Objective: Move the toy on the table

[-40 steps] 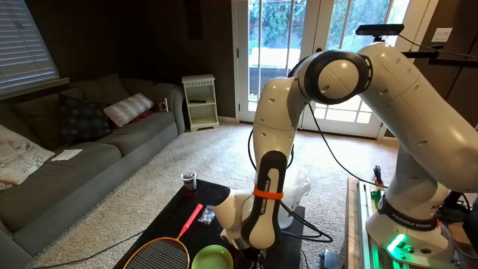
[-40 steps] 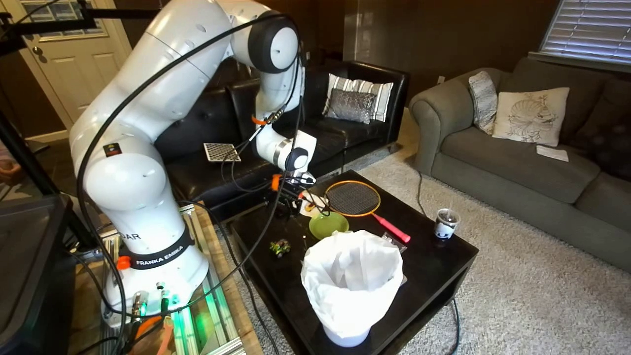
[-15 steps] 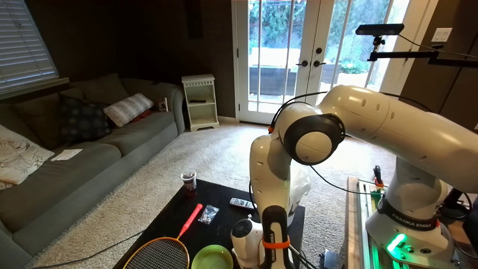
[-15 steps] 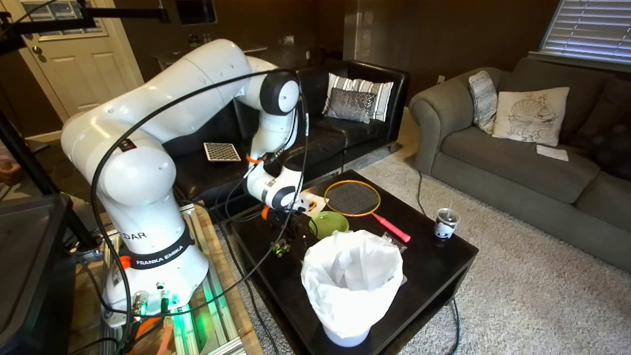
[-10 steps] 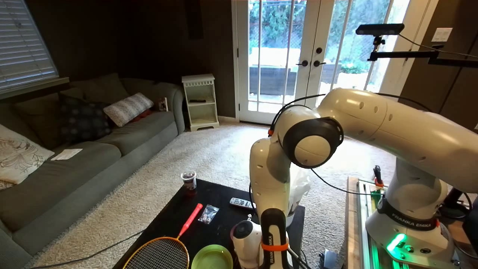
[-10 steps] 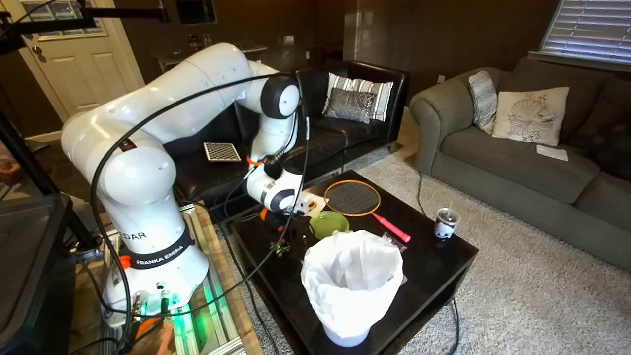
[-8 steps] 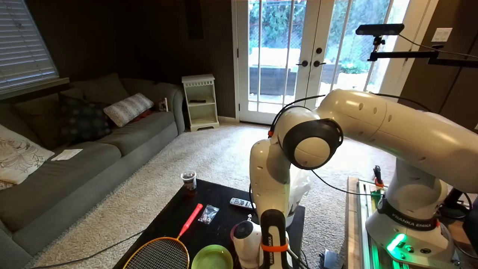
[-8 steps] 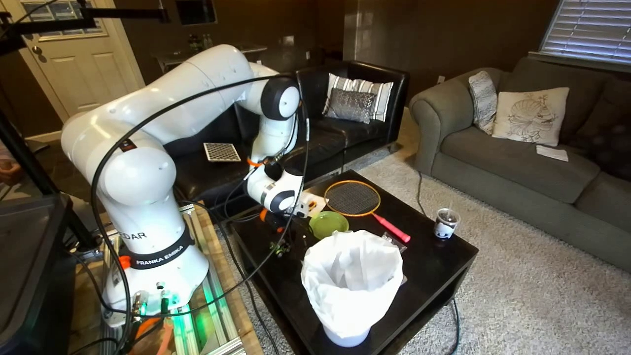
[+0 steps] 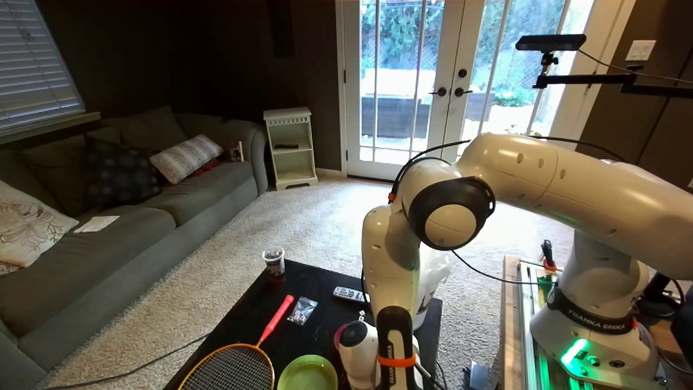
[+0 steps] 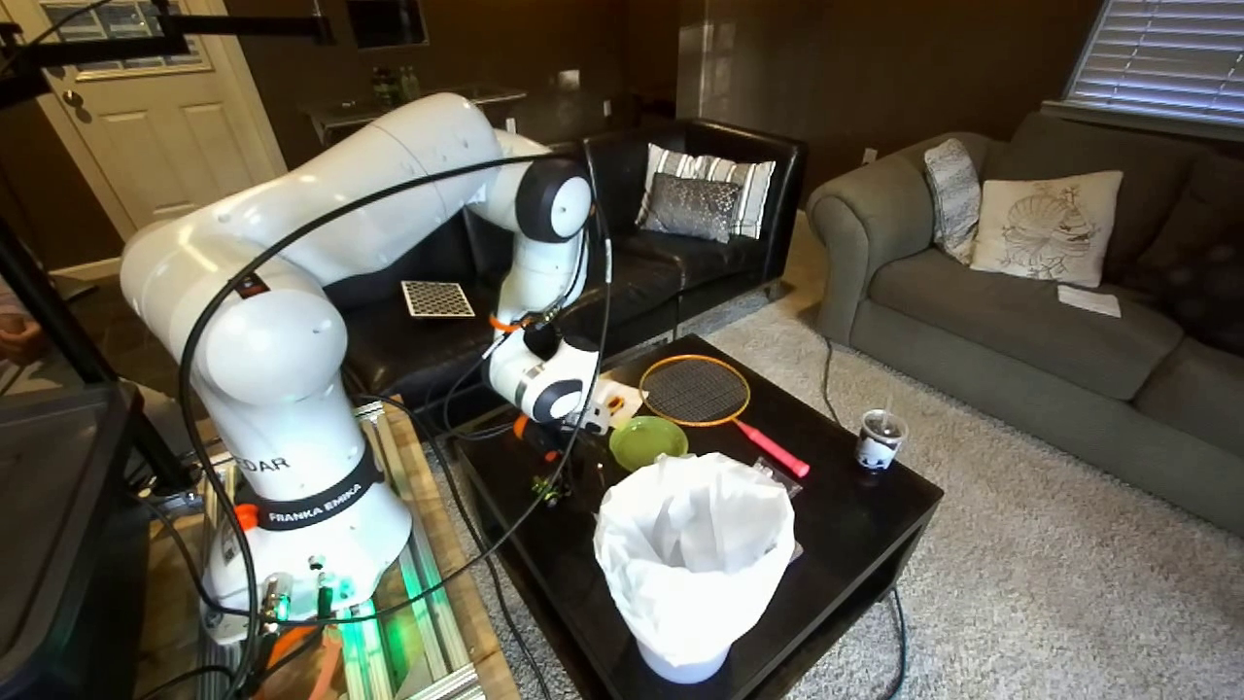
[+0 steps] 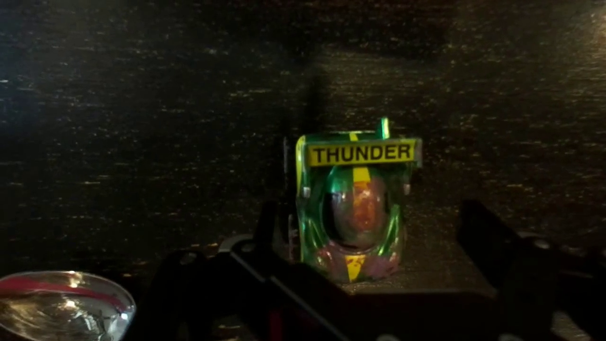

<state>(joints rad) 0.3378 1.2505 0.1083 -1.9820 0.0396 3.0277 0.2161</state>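
The hand [image 11: 370,208] is spread wide over the worktop [image 10: 855,544], the green toy car [image 11: 352,210] between its fingers [image 11: 483,237]; to the right, in an exterior view, lies a green bowl [image 10: 648,443].

I see the low black table [image 10: 846,530] in both exterior views. In an exterior view, the white-lined bin [image 10: 692,583] stands upright on its near part and the drink cup [image 10: 878,449] stands toward the right. On the far part lies the racket [image 10: 695,391], the green bowl [image 10: 648,443] just beside its head. Left of the bowl and nearer, the green toy car [image 11: 360,210] sits on the tabletop; my wrist view lets me read THUNDER on it. In an exterior view I make out a plastic packet [image 9: 302,311] just right of the racket's handle, and farther right, a remote [image 9: 349,294].
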